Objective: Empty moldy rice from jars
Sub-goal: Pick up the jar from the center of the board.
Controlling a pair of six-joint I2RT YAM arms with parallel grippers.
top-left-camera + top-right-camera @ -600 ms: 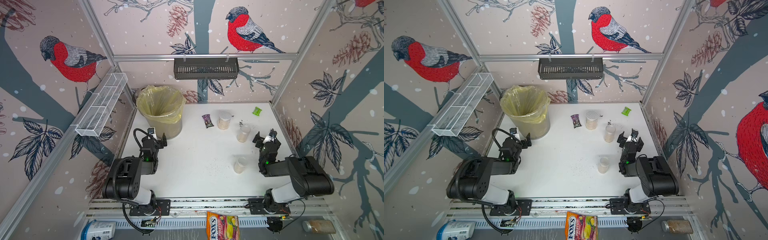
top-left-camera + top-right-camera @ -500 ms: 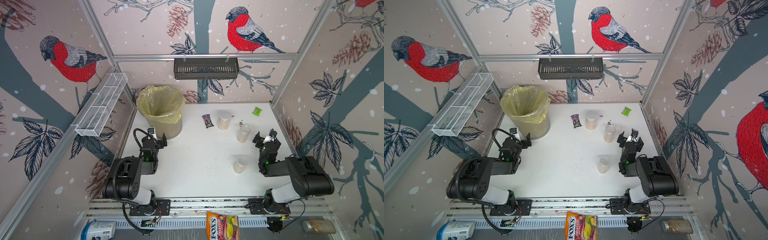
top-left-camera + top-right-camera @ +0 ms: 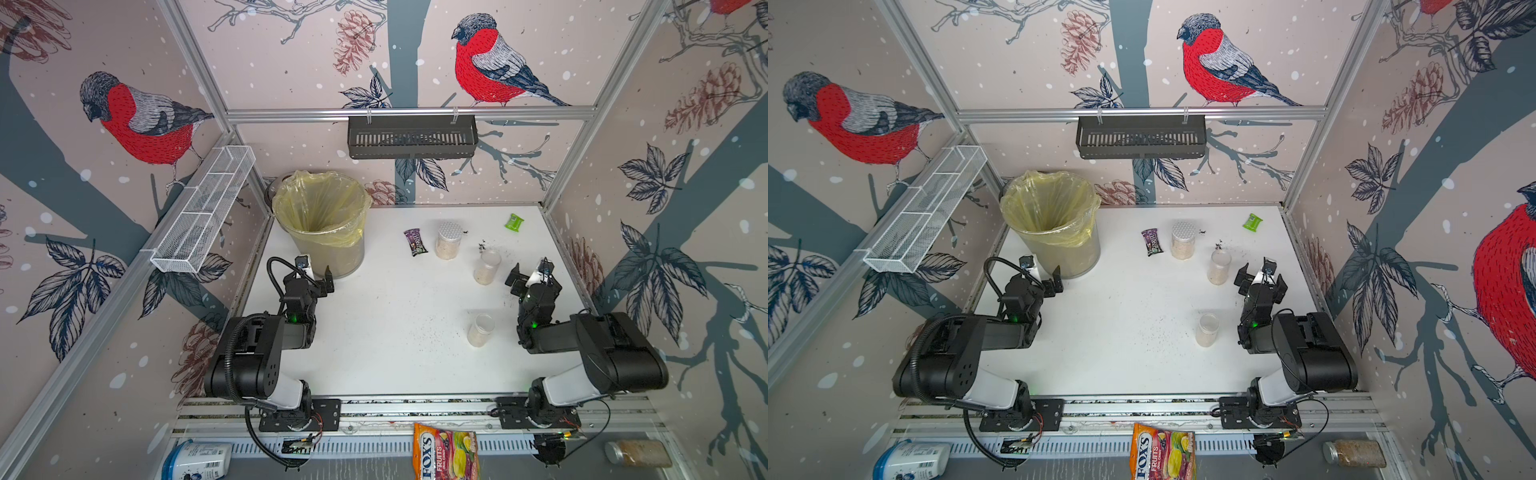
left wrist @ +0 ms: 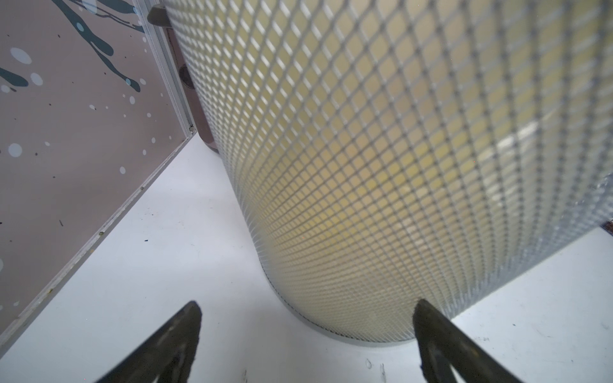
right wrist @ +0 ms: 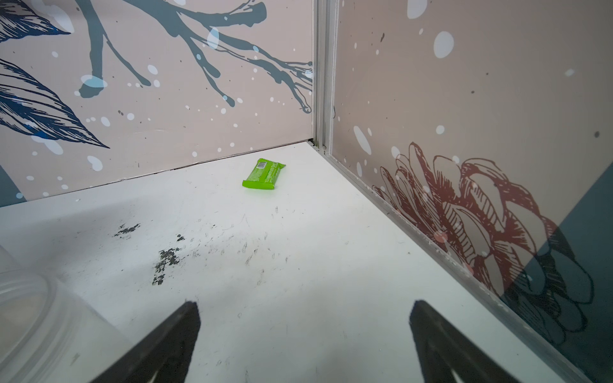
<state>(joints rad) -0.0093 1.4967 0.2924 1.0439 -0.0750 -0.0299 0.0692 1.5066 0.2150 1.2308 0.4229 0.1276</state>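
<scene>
Three clear jars stand on the white table [image 3: 374,353] with pale moldy rice in their lower parts. The wide jar with a dotted silver lid [image 3: 449,241] [image 3: 1182,242] is at the back. A slim jar [image 3: 486,268] [image 3: 1219,268] stands just left of my right gripper [image 3: 532,276] [image 3: 1262,279], which is open and empty; in the right wrist view [image 5: 303,318] this jar's rim [image 5: 30,315] shows beside it. Another slim jar [image 3: 480,330] [image 3: 1207,330] stands nearer the front. My left gripper [image 3: 318,276] [image 3: 1044,277] [image 4: 306,318] is open and empty, close to the mesh bin's wall [image 4: 398,165].
The yellow-bagged bin [image 3: 332,257] stands back left. A purple candy bar [image 3: 415,242] and a green wrapper [image 3: 514,222] [image 5: 263,174] lie near the back. Dark specks [image 5: 164,262] dirty the table. Wall baskets [image 3: 411,137] [image 3: 203,208] hang above.
</scene>
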